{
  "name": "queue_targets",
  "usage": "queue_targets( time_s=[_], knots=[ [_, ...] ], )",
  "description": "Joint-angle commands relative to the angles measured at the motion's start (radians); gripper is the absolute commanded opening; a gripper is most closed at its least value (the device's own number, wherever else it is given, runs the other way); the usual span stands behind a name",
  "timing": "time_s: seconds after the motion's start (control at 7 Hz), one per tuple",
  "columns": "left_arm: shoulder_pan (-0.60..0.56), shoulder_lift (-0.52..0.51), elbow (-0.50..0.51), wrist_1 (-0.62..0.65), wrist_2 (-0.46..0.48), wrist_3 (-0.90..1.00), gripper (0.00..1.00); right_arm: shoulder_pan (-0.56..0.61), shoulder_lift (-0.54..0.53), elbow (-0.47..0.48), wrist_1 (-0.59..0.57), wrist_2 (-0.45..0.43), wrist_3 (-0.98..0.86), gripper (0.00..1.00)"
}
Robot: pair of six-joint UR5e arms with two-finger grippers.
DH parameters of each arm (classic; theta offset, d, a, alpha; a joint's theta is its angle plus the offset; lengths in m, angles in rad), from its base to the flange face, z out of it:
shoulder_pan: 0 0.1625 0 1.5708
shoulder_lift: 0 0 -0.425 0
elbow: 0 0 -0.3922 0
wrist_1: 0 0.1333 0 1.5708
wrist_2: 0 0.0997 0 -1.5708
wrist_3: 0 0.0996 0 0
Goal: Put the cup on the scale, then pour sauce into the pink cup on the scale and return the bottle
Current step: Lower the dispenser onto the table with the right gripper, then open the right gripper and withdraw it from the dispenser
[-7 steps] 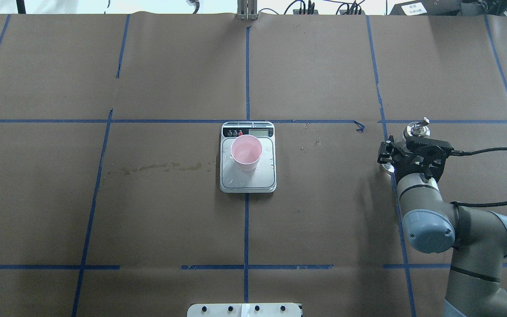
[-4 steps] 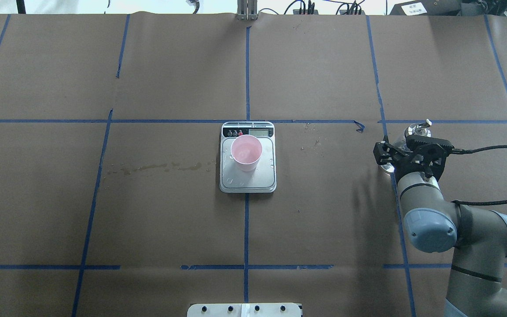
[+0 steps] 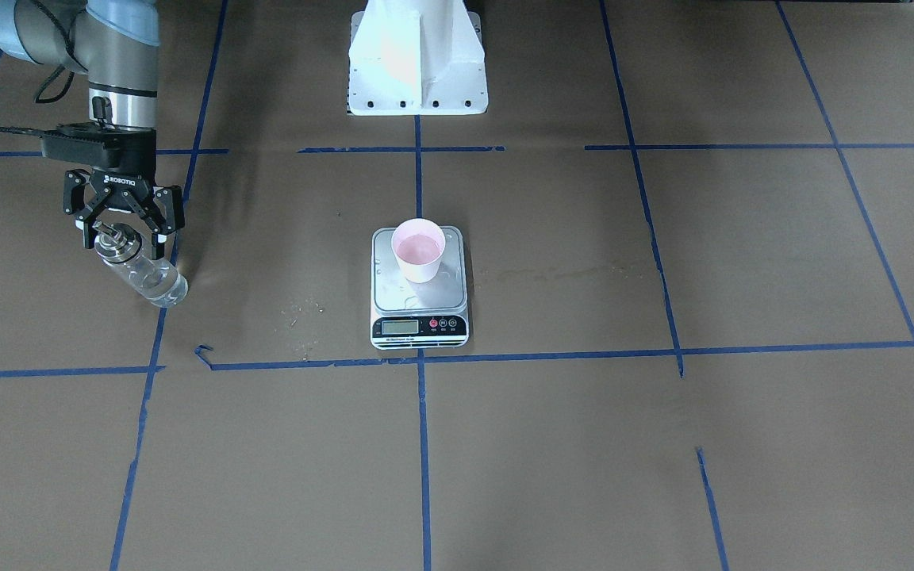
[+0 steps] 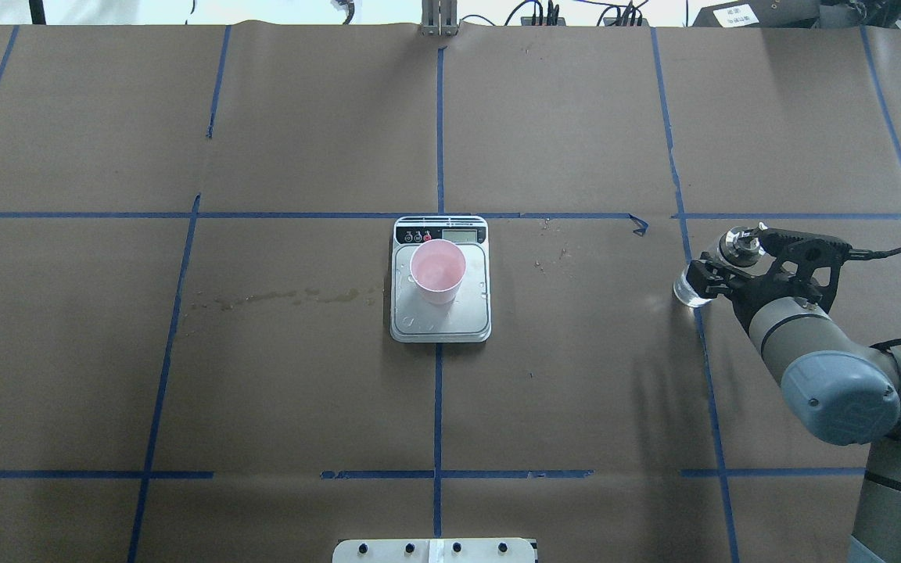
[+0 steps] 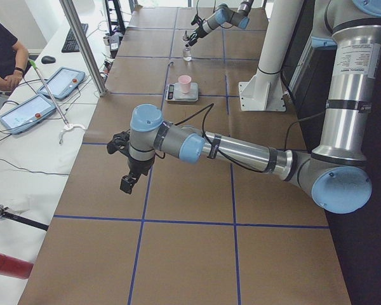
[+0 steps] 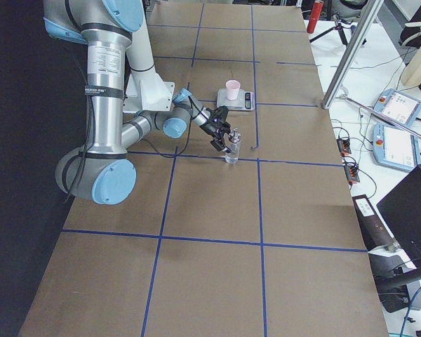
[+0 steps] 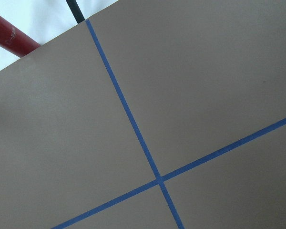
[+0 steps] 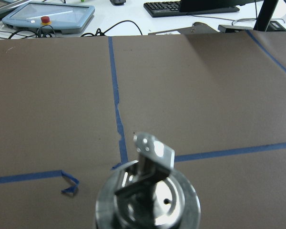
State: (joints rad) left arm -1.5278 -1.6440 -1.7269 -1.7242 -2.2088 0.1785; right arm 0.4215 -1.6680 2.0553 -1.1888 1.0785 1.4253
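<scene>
The pink cup (image 4: 437, 270) stands upright on the silver scale (image 4: 440, 322), also seen in the front view: cup (image 3: 418, 250), scale (image 3: 420, 300). The clear bottle (image 4: 689, 288) with its metal collar and spout stands on the table at the right, on a blue tape line. My right gripper (image 4: 744, 262) is open, its fingers spread either side of the bottle's top and apart from it in the front view (image 3: 124, 236). The right wrist view looks slantwise over the collar (image 8: 148, 200) toward the far edge. My left gripper (image 5: 128, 181) shows only in the left side view; it is open.
Brown paper with blue tape lines covers the table. A dried stain (image 4: 278, 297) lies left of the scale and small specks (image 4: 552, 254) lie right of it. The white robot base (image 3: 417, 55) is at the near edge. Tablets and cables lie beyond the far edge.
The right arm's wrist has swung right and tilted, and the gripper has drawn back off the bottle's body, so more glass shows. The bottle, cup and scale have not moved.
</scene>
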Motion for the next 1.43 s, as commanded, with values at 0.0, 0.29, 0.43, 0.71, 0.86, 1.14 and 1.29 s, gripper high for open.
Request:
queue_targets(
  time_s=[0.0,0.29,0.43,0.71,0.86,1.14,1.29],
  knots=[
    [0.000,0.001,0.000,0.000,0.000,-0.001,1.00,0.037,-0.009,0.032,-0.002,0.157,-0.017,1.00],
    [0.000,0.003,-0.005,0.000,0.000,-0.001,1.00,0.104,-0.002,0.034,-0.012,0.342,-0.022,1.00],
    [0.000,0.003,-0.008,0.000,0.000,-0.001,1.00,0.156,-0.001,0.075,-0.065,0.474,-0.072,1.00],
    [0.000,0.007,-0.014,0.000,0.000,0.001,1.00,0.283,0.054,0.152,-0.229,0.746,-0.086,1.00],
    [0.000,0.009,-0.014,0.000,0.000,-0.001,1.00,0.293,0.062,0.216,-0.312,0.802,-0.086,1.00],
    [0.000,0.012,-0.023,0.000,0.000,0.001,1.00,0.283,0.074,0.366,-0.459,0.878,-0.086,1.00],
    [-0.002,0.013,-0.028,0.000,0.001,0.001,1.00,0.281,0.074,0.441,-0.548,0.885,-0.086,1.00]
  ],
)
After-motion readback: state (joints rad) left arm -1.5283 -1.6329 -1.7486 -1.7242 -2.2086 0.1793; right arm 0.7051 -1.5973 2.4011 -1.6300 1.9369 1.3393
